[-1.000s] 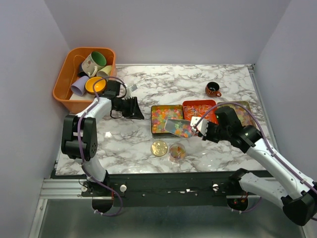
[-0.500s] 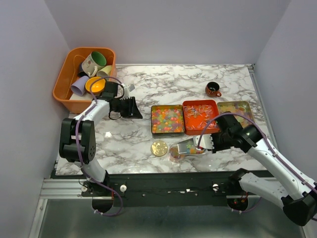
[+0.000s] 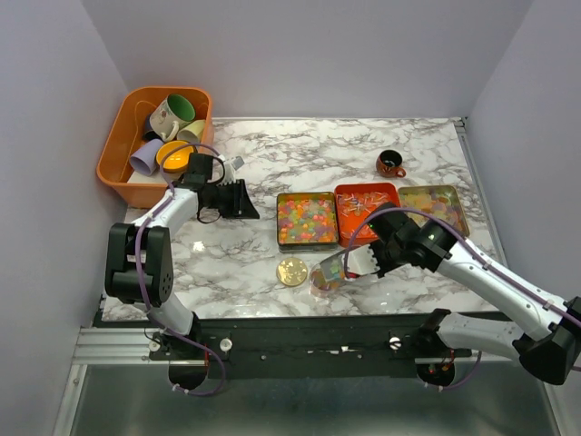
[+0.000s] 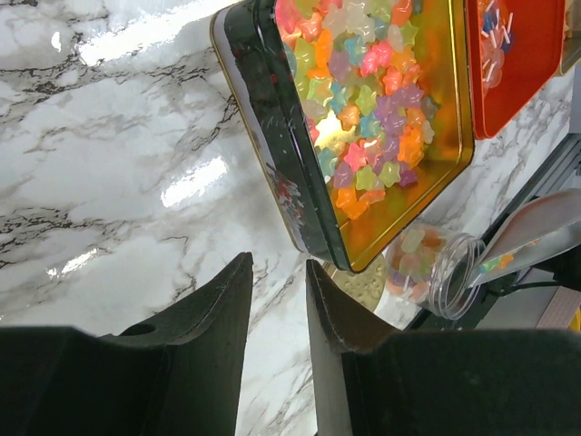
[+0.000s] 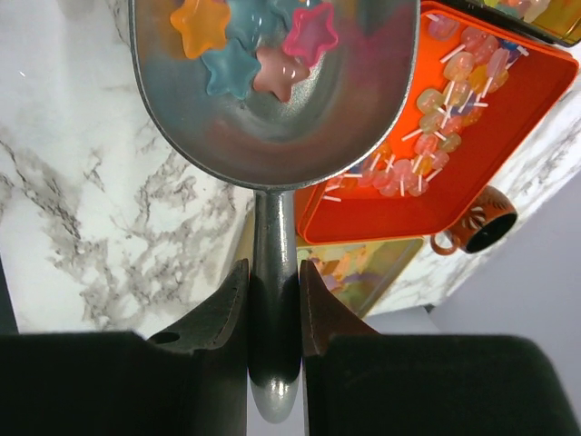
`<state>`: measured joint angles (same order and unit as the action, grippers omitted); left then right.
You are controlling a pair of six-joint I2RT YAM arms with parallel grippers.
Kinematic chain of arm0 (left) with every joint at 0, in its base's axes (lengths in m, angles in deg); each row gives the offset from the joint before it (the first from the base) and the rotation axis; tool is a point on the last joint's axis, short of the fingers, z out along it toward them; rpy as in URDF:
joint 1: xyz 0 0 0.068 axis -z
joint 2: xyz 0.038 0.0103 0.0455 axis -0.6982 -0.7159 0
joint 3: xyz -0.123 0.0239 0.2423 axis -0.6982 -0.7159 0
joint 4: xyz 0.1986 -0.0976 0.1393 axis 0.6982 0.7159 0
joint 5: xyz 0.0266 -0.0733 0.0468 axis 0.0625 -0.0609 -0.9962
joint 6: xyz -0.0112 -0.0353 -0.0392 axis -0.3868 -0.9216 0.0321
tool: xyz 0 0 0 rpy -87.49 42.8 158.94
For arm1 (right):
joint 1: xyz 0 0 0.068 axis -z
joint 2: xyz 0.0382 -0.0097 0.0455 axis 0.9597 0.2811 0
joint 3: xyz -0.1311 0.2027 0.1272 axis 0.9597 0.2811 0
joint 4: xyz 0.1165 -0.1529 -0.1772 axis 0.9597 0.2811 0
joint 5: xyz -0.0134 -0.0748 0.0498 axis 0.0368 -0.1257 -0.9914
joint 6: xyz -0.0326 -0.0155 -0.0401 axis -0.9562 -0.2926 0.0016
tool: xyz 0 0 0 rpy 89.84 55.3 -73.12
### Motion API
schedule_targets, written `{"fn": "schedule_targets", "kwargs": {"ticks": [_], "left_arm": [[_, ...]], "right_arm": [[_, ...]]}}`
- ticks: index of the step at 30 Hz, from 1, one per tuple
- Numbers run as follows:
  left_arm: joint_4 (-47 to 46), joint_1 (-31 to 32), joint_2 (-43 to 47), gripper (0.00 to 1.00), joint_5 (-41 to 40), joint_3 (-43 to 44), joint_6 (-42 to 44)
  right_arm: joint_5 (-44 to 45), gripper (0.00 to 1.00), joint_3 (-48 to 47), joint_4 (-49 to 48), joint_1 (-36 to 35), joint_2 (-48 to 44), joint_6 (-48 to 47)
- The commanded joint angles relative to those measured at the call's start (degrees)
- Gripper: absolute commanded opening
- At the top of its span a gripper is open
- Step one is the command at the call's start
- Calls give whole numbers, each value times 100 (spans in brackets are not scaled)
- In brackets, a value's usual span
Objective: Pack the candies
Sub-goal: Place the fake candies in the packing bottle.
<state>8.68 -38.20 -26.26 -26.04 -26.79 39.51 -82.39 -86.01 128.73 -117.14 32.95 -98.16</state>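
Observation:
Star-shaped candies [image 4: 363,109] in mixed colours fill a dark tin [image 3: 307,221]. My right gripper [image 5: 274,272] is shut on the handle of a metal scoop [image 5: 272,118] that carries a few candies [image 5: 254,45]. In the top view the scoop [image 3: 338,267] tilts down over a clear jar [image 3: 323,282] near the table's front edge, and the jar [image 4: 427,268] has candies inside. My left gripper [image 4: 277,272] stands open and empty over the marble, left of the dark tin and apart from it.
An orange tin [image 3: 366,211] of stick sweets and a gold tin [image 3: 436,207] lie right of the dark tin. A flat gold disc [image 3: 292,271] lies left of the jar. A brown mug [image 3: 390,163] stands behind, and an orange bin [image 3: 116,150] of mugs is at the far left.
My right gripper has carried the scoop from above the dark tin forward to the jar and tipped it there. The left arm has barely moved.

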Motion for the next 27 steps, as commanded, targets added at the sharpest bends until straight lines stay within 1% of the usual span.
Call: {"fn": "schedule_targets", "kwargs": {"ticks": [1,5,9,14,19,23,27], "left_arm": [[-241,-46,200,40,17,-42,-130],[-303,-55,226,40,96,2,-227],[-382,-55,227,40,157,19,-324],[-513,-55,200,40,263,-16,-447],[-558,-55,244,40,298,-42,-473],[-593,-55,288,40,360,-42,-482],[-795,-55,332,43,386,-156,-623]], "right_arm": [[1030,1,-193,214,-443,214,233],[1425,1,-518,425,-611,661,594],[1838,1,-730,610,-830,777,761],[1998,1,-730,847,-1041,759,849],[2129,1,-607,847,-1156,654,823],[2200,1,-773,978,-1235,706,840],[2270,1,-993,1120,-1331,715,849]]}}
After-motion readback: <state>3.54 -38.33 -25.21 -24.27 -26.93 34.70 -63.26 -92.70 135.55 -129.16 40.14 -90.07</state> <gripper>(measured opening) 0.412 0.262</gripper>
